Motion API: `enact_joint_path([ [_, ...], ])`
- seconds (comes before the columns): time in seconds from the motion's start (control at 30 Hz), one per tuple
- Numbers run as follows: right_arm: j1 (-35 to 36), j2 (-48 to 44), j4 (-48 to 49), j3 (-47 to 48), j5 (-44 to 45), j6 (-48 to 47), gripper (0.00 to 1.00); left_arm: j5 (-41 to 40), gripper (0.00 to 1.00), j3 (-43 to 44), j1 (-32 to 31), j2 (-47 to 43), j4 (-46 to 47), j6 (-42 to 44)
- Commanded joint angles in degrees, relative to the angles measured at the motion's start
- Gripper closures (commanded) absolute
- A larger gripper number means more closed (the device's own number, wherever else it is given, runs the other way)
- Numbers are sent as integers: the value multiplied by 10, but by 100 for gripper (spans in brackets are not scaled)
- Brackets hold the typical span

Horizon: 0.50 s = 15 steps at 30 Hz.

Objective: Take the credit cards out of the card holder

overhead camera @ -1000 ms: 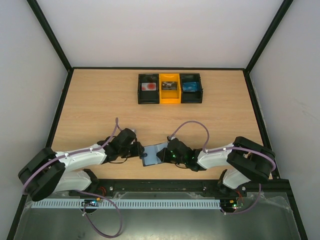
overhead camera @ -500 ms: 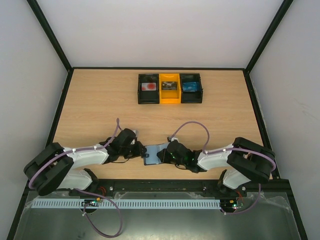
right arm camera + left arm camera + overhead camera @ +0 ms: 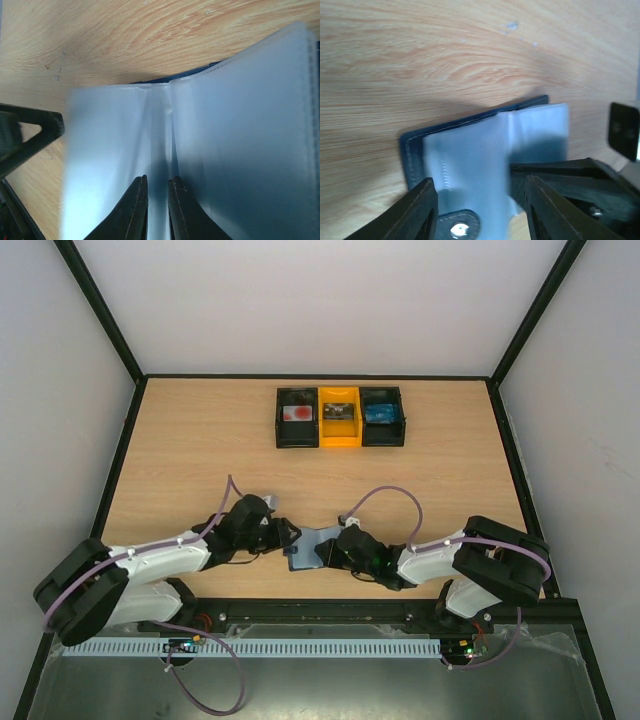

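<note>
The card holder (image 3: 308,545) lies opened on the wood near the front edge, between my two grippers. In the left wrist view its navy rim and pale grey-blue pockets (image 3: 470,155) fill the middle, and its snap tab (image 3: 457,229) sits low between my fingers. My left gripper (image 3: 482,210) stands open astride that near edge. My right gripper (image 3: 157,200) is shut on the holder's pale middle fold (image 3: 160,130). The open pockets show no credit cards. A bright blue card (image 3: 378,413) lies in the back right box.
Three small boxes stand in a row at the back: black (image 3: 297,416), yellow (image 3: 339,416), black (image 3: 383,416), each with something inside. Black frame rails border the table. My right gripper's dark fingers (image 3: 560,175) reach into the left wrist view.
My left gripper narrowed, then widened again, and edged right onto the holder's near edge. The right gripper stays pinched on the fold, and the holder has shifted slightly.
</note>
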Motion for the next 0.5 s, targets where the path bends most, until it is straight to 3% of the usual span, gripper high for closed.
enact_joint_path([
  [0.0,5,2,-16,-19,26,10,86,3,49,18,-3,-20,-9,-3],
  [0.47,6,2,-8,-20,25,13,86,17,48,19,-3,67,46,-6],
])
